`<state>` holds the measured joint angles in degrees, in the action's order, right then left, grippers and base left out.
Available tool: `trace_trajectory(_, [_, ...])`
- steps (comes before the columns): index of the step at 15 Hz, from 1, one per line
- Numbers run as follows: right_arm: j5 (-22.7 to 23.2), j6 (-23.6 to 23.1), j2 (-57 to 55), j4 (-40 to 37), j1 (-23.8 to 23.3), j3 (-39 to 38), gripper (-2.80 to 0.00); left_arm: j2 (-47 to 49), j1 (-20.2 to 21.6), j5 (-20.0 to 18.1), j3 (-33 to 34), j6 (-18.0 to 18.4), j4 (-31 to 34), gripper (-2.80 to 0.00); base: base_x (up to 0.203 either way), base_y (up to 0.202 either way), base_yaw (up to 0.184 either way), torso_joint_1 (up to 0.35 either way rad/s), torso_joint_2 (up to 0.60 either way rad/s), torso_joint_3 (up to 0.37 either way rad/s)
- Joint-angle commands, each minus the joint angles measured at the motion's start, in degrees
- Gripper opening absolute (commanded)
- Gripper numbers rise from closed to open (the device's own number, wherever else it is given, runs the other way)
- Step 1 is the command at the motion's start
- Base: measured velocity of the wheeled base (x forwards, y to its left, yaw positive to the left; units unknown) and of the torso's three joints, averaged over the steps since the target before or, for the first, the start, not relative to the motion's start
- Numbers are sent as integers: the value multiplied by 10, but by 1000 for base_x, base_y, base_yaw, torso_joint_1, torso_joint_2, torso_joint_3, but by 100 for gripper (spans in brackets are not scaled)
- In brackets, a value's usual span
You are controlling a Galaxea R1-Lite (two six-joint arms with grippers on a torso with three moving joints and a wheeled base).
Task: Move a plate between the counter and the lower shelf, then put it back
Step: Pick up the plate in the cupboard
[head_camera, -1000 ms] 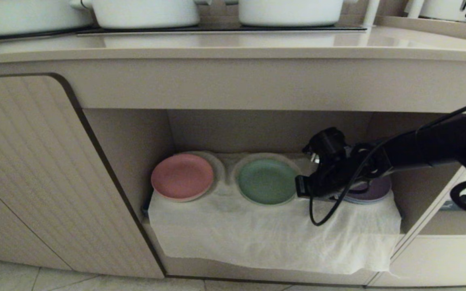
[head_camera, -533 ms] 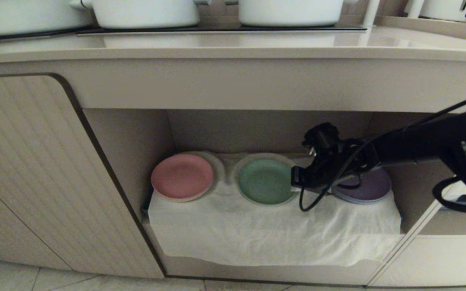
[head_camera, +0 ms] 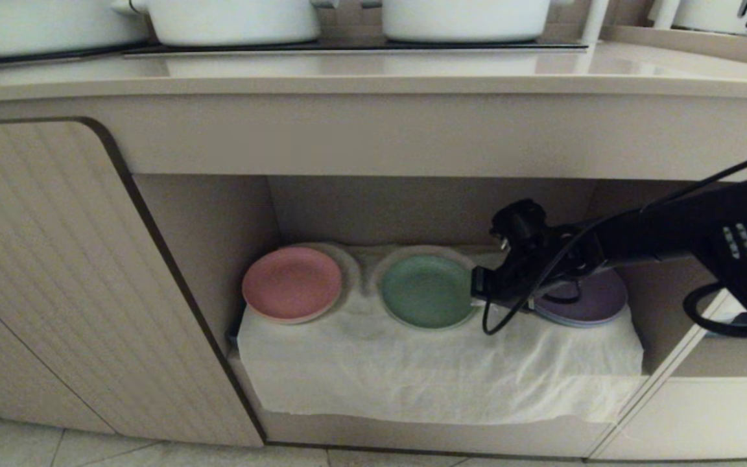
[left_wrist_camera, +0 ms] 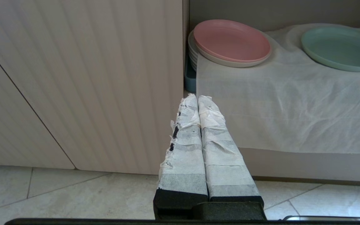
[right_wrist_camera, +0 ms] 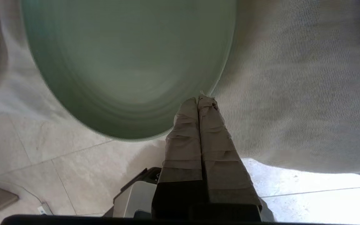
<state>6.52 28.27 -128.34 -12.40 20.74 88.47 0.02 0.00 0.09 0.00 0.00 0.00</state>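
plate: matt green | cloth: wrinkled white fabric | counter: glossy, smooth beige

Head view: looks forward and slightly down from in front of the cabinet, taking in the long beige smooth counter above and the beige cabinet recess draped in wrinkled white cloth below. Left wrist view: low, near the tiled floor, facing the ribbed beige cabinet door and the recess's left part. Right wrist view: very close over the round mint-green matte plate. Shared by all three: that plate on the cloth.
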Motion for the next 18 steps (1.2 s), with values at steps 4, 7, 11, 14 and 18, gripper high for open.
trace_trajectory(4, [0,13,-18,-1,-5,33,-280,0,0,0,0,0,0,-280,0,0,0,0,0,0])
trace_trajectory(7, [-24,14,-34,-2,-5,51,-280,0,0,0,0,0,0,-280,0,0,0,0,0,0])
trace_trajectory(11, [-36,17,-40,-3,-5,56,-280,0,0,0,0,0,0,-280,0,0,0,0,0,0])
trace_trajectory(14, [-37,17,-41,-2,-5,57,-280,0,0,0,0,0,0,-280,0,0,0,0,0,0])
trace_trajectory(18, [-37,17,-41,-7,-5,64,0,0,0,0,0,0,0,-280,0,0,0,0,0,0])
